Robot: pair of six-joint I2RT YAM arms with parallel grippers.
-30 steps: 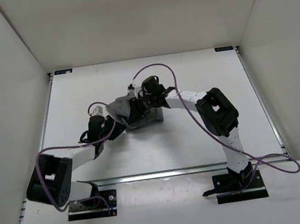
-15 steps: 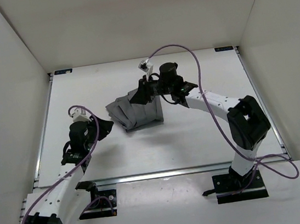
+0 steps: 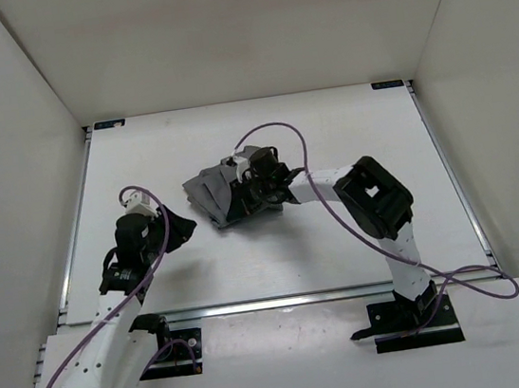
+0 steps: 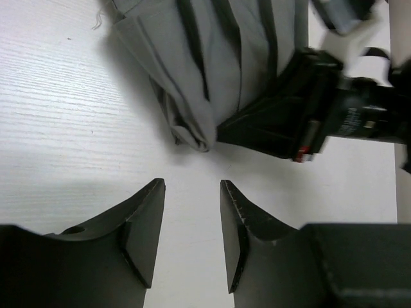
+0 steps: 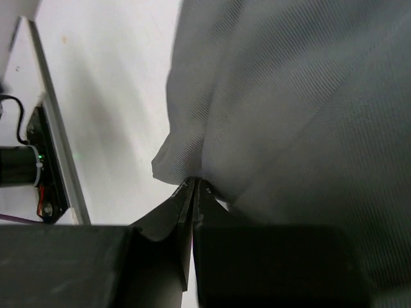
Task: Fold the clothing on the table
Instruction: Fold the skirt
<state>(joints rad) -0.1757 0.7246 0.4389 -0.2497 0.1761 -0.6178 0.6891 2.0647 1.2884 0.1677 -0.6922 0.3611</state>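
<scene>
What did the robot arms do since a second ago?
The left arm pulled back from the clothing, jaws open and empty. The right arm rose, came back down and shut its jaws on the clothing's edge. The clothing stayed in the middle of the table.

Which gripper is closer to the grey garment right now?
Right. The right gripper is shut on an edge of the garment; the left gripper stands open over bare table, apart from the garment's near corner.

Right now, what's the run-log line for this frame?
left fingers: open, clear of clothing | right fingers: shut on clothing edge | clothing: bunched on table
</scene>
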